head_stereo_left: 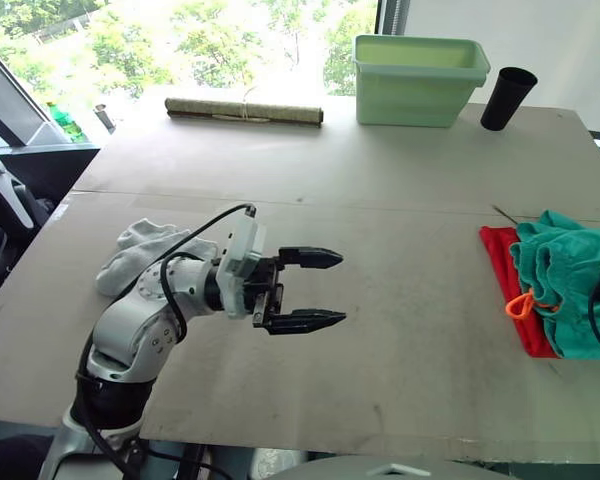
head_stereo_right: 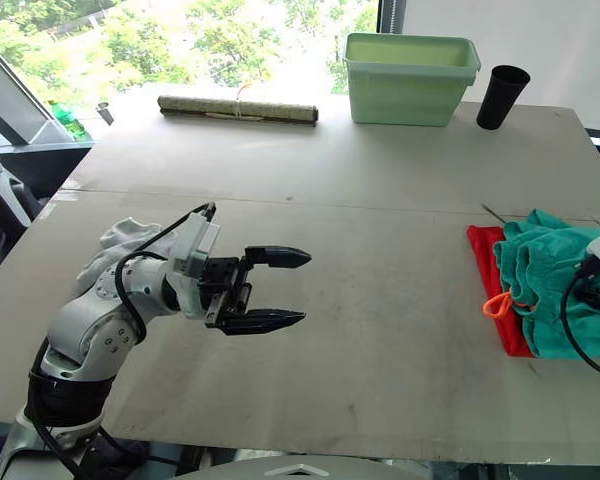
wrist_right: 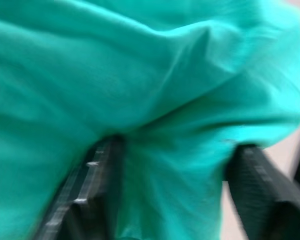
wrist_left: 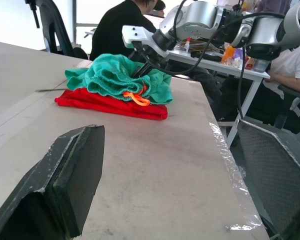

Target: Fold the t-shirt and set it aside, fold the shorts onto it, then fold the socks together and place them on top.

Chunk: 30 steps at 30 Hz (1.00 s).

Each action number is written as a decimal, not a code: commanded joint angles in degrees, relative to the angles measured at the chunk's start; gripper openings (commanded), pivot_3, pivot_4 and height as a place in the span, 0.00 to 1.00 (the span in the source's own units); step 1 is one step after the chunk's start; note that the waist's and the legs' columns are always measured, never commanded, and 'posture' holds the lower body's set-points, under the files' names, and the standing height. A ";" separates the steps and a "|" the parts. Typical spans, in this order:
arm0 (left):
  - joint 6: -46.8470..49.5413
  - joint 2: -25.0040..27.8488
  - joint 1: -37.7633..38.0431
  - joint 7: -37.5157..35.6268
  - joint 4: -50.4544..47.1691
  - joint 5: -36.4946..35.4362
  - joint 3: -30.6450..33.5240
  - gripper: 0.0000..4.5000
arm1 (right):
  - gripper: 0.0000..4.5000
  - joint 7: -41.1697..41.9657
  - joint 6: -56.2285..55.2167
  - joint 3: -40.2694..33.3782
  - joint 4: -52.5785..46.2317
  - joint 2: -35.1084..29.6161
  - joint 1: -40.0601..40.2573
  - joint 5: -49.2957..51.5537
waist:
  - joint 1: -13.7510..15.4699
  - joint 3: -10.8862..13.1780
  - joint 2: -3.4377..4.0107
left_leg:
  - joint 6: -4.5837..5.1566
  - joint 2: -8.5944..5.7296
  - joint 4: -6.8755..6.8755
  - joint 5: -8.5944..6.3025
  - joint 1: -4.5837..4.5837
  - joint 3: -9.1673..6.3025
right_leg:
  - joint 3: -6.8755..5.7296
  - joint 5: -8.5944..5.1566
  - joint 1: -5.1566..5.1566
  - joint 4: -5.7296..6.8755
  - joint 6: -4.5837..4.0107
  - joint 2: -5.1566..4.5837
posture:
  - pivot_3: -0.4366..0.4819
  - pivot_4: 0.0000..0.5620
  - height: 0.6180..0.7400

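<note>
- In the left eye view, your left gripper (head_stereo_left: 316, 290) is hanging over the middle of the bench (head_stereo_left: 380, 200). Its two black fingers are spread apart and are holding nothing.
- The socks (head_stereo_left: 132, 255) are lying in a soft pile on the bench, just behind your left arm, on your left side.
- The t-shirt (head_stereo_left: 506, 290) is lying flat and folded near the right edge of the bench. The shorts (head_stereo_left: 560, 285) are sitting in a bunch on top of it, and an orange loop (head_stereo_left: 521, 303) is hanging over the red cloth.
- At the far end, a green tub (head_stereo_left: 416, 80), a black cup (head_stereo_left: 505, 98) and a rolled mat (head_stereo_left: 244, 110) are standing well apart from the clothes.
- In the right eye view, your right arm is coming in over the shorts at the right edge, with a black cable looping down.
- In the left wrist view, you are looking across the bench at the teal shorts lying on the red t-shirt. Your right gripper (wrist_left: 137, 72) is poking down into the shorts. People are sitting at another table behind.
- In the right wrist view, the right gripper's fingers (wrist_right: 90, 190) are standing wide apart, one on each side of a fold of teal cloth. They are pressing into the shorts, but they are not squeezing shut on them.
</note>
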 commanded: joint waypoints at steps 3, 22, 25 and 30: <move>0.43 0.21 -0.94 0.85 -2.12 -0.78 -0.19 1.00 | 0.69 -2.66 6.85 -18.89 -17.15 9.04 0.77 4.41 | 0.06 0.00 -0.06 | 0.00 -0.01 0.00 0.00 -0.01 -0.03 | -0.03 -0.06 0.02 -0.01 0.10 -0.01 | 0.48 0.27 1.00; -1.95 -3.34 -1.76 4.82 -0.81 3.15 -2.79 1.00 | 0.69 -30.30 -1.01 -0.80 -6.13 40.16 -6.01 -2.53 | -0.17 -0.10 -0.11 | 0.03 -0.06 0.07 -0.01 0.08 0.04 | 0.11 -0.03 -0.05 0.30 -0.05 -0.01 | 0.48 0.27 1.00; -1.94 -3.74 -0.42 6.66 -1.30 2.74 -1.53 1.00 | 0.69 -33.21 -10.68 -3.73 -10.53 43.89 -5.38 -1.48 | -0.40 -0.18 -0.23 | 0.06 0.01 0.06 -0.03 0.11 0.03 | 0.11 -0.03 -0.04 0.32 -0.04 0.06 | 0.48 0.27 1.00; -1.55 -5.08 1.82 9.98 -1.65 1.49 0.10 1.00 | 0.69 -30.17 -21.18 -4.04 -17.24 45.05 -4.09 2.15 | -1.08 -0.09 -0.06 | 0.10 0.04 0.07 -0.05 0.14 0.09 | 0.19 -0.03 -0.11 0.40 -0.04 0.04 | 0.48 0.27 1.00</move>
